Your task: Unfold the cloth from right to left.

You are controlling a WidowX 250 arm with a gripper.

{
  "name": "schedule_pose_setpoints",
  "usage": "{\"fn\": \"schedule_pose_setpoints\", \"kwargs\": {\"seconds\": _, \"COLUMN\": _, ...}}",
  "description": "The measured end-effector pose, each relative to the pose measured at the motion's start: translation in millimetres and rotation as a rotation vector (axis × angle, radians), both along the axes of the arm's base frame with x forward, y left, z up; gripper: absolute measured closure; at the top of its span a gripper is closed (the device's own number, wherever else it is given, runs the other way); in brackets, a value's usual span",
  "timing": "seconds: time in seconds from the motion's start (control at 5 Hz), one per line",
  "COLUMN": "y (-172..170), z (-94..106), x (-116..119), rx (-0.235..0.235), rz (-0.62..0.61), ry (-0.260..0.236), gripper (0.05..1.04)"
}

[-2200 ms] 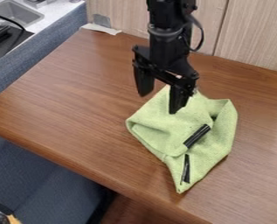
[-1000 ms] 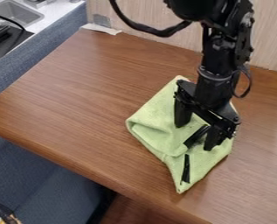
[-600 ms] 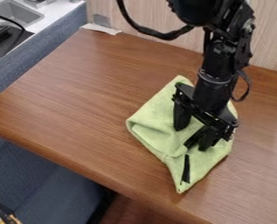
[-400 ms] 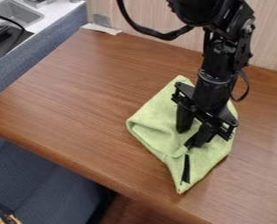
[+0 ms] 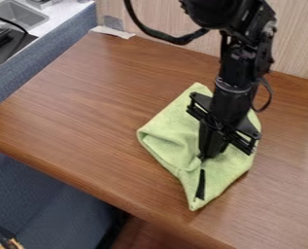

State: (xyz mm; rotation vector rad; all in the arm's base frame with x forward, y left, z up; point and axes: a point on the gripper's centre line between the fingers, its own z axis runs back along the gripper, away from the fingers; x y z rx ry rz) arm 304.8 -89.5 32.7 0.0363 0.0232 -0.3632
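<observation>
"Cloth (image 5: 159, 131) scooted a bit toward the sink (image 5: 18, 14), gripper (image 5: 206, 156) too."

"Fingers doing what?"

"Pinched together on the cloth, which lies on the table (image 5: 85, 97) well apart from the sink."

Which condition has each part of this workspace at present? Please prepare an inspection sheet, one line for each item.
Surface: brown wooden table, wood grain visible.
Job's things: green cloth, still folded and creased, its pointed corner toward the table's near edge.
Clutter: black strip on the cloth; pale flat piece at the table's far edge.
Claw: claw down at the cloth, fingers together, apparently pinching it.
Cables: thick black cable curving beside the arm.
Surroundings: wood-patterned panel behind; sink at upper left.
</observation>
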Motion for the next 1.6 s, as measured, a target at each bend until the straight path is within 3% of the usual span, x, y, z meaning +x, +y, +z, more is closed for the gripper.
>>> {"fn": "schedule_pose_setpoints", "kwargs": {"seconds": 0.4, "y": 17, "z": 29.6, "x": -1, "rx": -0.014, "rz": 0.053, "ry": -0.047, "gripper": 1.025}}
{"fn": "schedule_pose_setpoints", "kwargs": {"seconds": 0.6, "y": 33, "z": 49.1, "x": 6, "rx": -0.043, "rz": 0.096, "ry": -0.06, "gripper": 1.025}}
{"fn": "schedule_pose_setpoints", "kwargs": {"seconds": 1.0, "y": 89, "z": 81.8, "x": 33, "rx": -0.08, "rz": 0.214, "ry": -0.111, "gripper": 1.025}}
{"fn": "schedule_pose_setpoints", "kwargs": {"seconds": 1.6, "y": 184, "z": 24.8, "x": 49, "rx": -0.131, "rz": 0.398, "ry": 0.005, "gripper": 1.025}}
